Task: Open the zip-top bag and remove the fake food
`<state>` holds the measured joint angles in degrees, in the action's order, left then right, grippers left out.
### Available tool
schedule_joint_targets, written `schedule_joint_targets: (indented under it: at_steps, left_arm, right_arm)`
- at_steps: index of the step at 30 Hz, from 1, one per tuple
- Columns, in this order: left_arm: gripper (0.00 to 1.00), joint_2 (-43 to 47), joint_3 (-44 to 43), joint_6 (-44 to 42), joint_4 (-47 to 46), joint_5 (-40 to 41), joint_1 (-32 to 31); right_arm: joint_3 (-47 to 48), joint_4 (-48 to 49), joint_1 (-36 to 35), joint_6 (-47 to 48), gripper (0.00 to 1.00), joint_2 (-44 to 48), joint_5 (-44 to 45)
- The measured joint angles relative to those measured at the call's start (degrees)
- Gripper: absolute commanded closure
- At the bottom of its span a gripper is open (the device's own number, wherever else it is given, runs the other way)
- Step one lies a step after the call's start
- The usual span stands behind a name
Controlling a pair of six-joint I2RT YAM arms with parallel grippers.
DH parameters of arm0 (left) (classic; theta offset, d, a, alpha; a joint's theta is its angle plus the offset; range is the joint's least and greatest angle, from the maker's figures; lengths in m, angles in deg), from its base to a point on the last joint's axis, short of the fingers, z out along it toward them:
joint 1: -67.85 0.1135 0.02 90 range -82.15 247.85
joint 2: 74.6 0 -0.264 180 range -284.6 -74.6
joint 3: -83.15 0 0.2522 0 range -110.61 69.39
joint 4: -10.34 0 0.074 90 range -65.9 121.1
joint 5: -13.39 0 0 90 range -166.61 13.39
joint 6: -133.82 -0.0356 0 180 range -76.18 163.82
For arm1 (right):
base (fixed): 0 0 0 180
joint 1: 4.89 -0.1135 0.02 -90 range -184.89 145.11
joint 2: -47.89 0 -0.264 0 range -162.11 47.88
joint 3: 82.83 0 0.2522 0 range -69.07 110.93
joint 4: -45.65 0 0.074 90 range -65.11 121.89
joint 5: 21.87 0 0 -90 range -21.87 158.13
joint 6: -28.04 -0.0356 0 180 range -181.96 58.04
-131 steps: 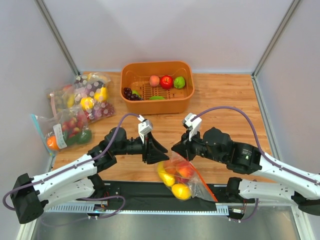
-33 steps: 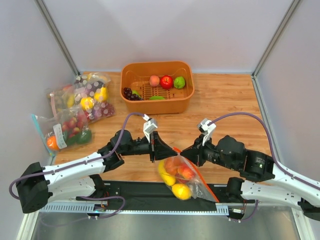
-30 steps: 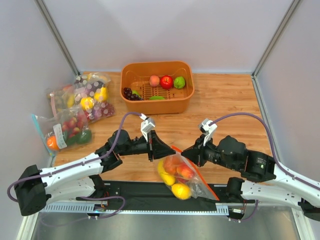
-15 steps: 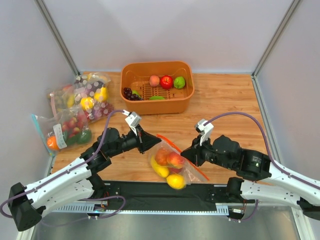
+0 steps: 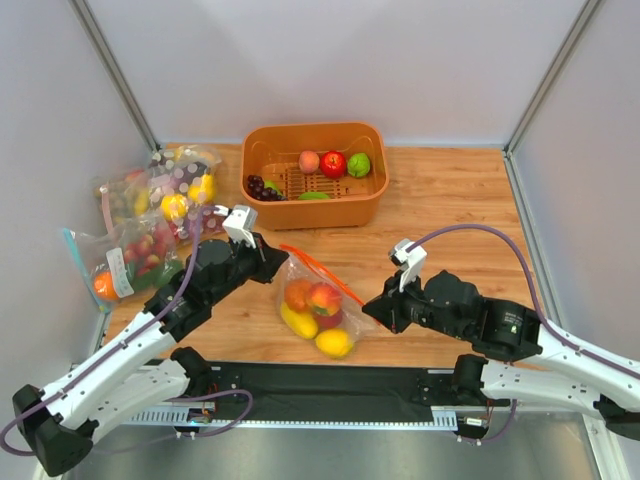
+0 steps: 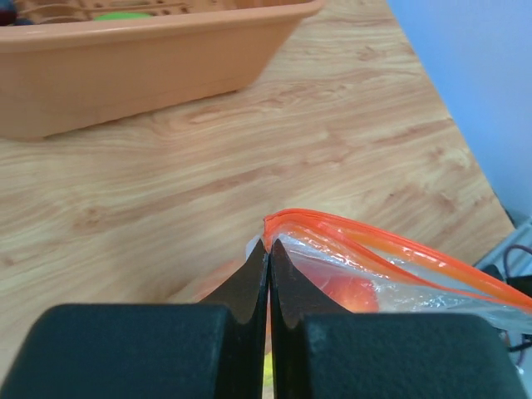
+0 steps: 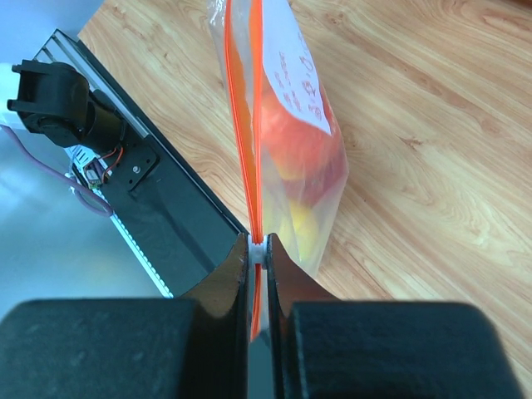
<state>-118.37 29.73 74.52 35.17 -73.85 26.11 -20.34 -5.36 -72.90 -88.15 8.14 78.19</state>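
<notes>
The zip-top bag (image 5: 318,300) lies stretched between both grippers at the middle front of the table, its orange-red zip strip (image 5: 320,272) running along its far side. Inside it lies the fake food (image 5: 322,298): orange, red-yellow and yellow pieces. My left gripper (image 5: 281,263) is shut on the bag's left corner (image 6: 274,229), right at the end of the strip. My right gripper (image 5: 369,311) is shut on the small white slider (image 7: 258,247) at the strip's other end. In the right wrist view the bag (image 7: 287,158) hangs beyond the fingers with its white label (image 7: 295,75) facing right.
An orange basket (image 5: 316,208) with a peach, a red apple, a green fruit and grapes stands at the back. Two other filled bags (image 5: 178,195) (image 5: 130,262) lie at the left wall. A black rail (image 5: 330,385) runs along the near edge.
My left gripper has pulled the bag's corner back and to the left, and the bag slid left with it. The zip strip now stretches out between the grippers. The right gripper barely moved.
</notes>
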Motion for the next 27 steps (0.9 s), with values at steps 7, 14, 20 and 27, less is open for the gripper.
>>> schedule_joint_targets:
  at_steps: [7, 14, 20, 27]
  left_arm:
    - [1.00, 1.4, -0.2, 0.9, 4.7, 0.0, 6.8]
    - [1.00, 1.4, -0.2, 2.1, 5.4, -4.8, 10.1]
    - [1.00, 1.5, 0.6, 0.1, 2.8, -9.2, 11.5]
    - [1.00, 3.0, 3.1, -3.5, -0.7, -18.7, 11.8]
  right_arm:
    - [0.0, 0.1, 0.0, -0.3, 1.00, 0.2, 0.2]
    - [0.0, 0.5, 0.0, -0.6, 0.91, 0.1, 0.3]
    - [0.3, -1.2, 0.0, -0.5, 0.50, -0.4, 0.3]
    - [5.0, -1.1, 0.0, 2.8, 0.34, -5.9, 2.0]
